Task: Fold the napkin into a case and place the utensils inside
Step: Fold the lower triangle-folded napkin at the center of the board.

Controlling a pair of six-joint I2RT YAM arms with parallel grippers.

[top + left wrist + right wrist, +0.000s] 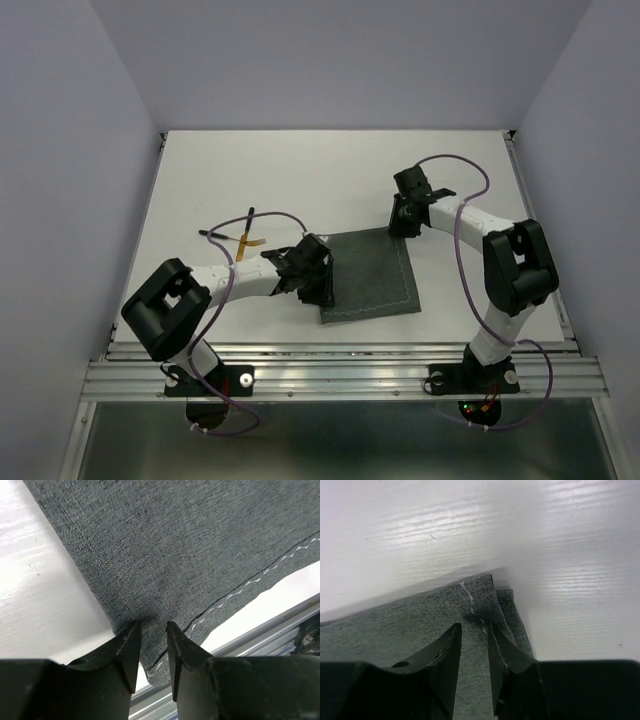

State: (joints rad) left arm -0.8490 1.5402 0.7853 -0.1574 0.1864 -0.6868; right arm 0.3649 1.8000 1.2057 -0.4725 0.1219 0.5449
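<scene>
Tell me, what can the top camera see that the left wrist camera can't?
Only the top view shows the gold utensils left of the napkin, and the right gripper at its far corner. Only the left wrist view shows the light stitching up close; both views show the left gripper at the napkin's edge. Both show the napkin and white table.
</scene>
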